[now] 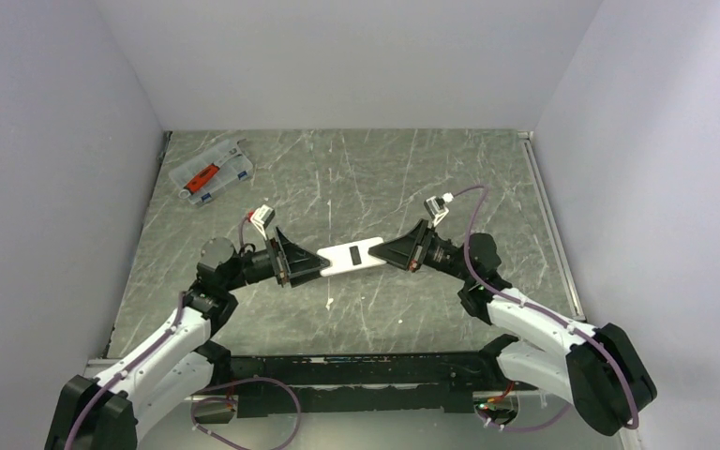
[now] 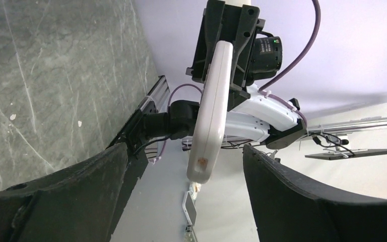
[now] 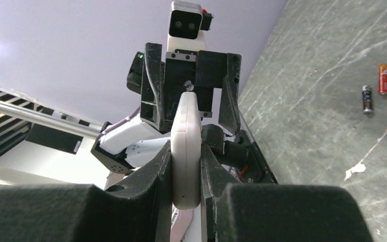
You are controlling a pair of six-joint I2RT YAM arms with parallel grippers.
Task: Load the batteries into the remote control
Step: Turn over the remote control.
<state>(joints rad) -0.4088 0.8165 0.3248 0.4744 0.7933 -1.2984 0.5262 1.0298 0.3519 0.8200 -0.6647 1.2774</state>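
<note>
Remote control [image 1: 354, 255] held above mid-table [image 1: 384, 178]: your right end effector [image 1: 386, 253] is clamped on one end, your left end effector [image 1: 319, 265] spread apart around the other. Both batteries [image 3: 367, 98] lie side by side on the table.

No word, brand, number or sign can be read in any of the views. The two batteries [image 3: 383, 79] lying on the tabletop [image 3: 322, 60] have coloured wrappers, but any print on them is too small to make out. The remote control [image 1: 354, 254] shows only a dark mark on its white back, without legible lettering. The motor housing [image 2: 268, 50] opposite the left wrist camera bears faint pale markings, too blurred to read.
</note>
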